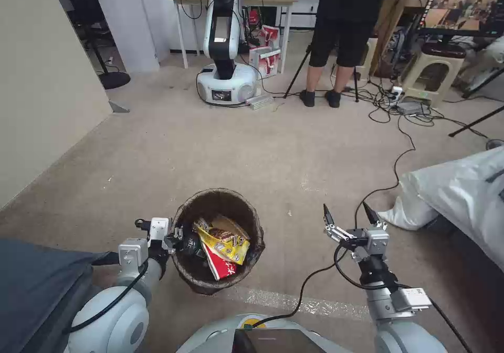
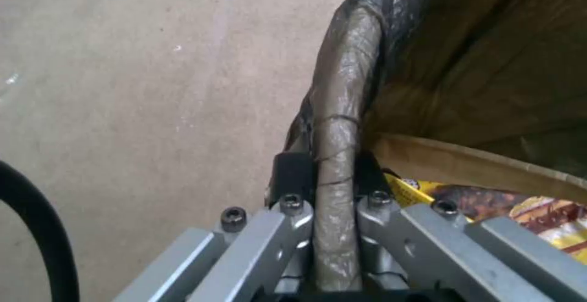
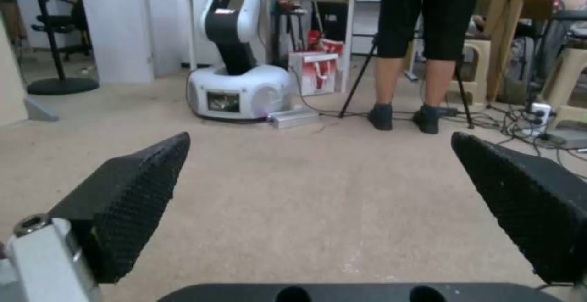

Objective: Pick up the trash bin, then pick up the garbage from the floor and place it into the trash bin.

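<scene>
Bare carpet ahead; left claw pinches trash bin rim.

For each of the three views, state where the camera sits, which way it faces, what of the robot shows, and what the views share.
Head view: on the head, looking forward and down at the carpet; both arms show, the left gripper on the trash bin, the right gripper open.
Left wrist view: on the left wrist, facing the bin's rim clamped between its jaws; the garbage lies inside.
Right wrist view: on the right wrist, facing level across the floor.
Shared: head and left wrist views both show the bin.
</scene>
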Tool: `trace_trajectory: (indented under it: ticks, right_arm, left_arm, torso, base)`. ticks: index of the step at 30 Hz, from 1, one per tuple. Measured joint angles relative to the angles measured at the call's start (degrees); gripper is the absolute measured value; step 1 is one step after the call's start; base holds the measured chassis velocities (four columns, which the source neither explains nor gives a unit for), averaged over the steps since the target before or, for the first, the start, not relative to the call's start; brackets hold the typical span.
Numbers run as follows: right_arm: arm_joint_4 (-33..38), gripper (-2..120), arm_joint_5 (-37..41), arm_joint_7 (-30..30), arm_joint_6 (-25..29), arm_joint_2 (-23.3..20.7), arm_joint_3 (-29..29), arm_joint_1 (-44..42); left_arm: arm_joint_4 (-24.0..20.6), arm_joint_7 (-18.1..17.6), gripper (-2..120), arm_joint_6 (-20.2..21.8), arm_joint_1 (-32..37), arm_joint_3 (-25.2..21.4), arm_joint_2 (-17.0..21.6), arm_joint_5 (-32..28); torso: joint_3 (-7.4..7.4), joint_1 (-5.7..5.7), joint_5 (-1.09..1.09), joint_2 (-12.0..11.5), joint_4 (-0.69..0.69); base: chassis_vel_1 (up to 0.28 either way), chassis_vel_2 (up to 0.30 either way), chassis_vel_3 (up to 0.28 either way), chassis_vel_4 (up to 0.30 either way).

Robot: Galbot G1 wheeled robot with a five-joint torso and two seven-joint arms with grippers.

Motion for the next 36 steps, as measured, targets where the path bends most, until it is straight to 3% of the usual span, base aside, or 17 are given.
trace_trajectory:
  ticks: [13, 36]
  right_arm:
    - [-1.4, 100, 0.83, 1.26, -1.25, -1.56, -2.07, 2.38]
    - [-0.7, 100, 1.3, 3.26, -1.07, -1.05, -2.54, 2.75]
  left_arm:
    - [0.05, -4.36, 2, 0.05, -1.57, 1.11, 0.9, -6.7]
    - [9.69, -4.32, 2, 0.12, -5.14, 4.09, 1.47, -6.83]
  torso:
    - [0.0, 0.0, 0.0, 0.0, -0.01]
    - [0.0, 0.0, 0.0, 0.0, -0.01]
  base:
    - [0.0, 0.0, 0.0, 0.0]
    - [0.0, 0.0, 0.0, 0.0]
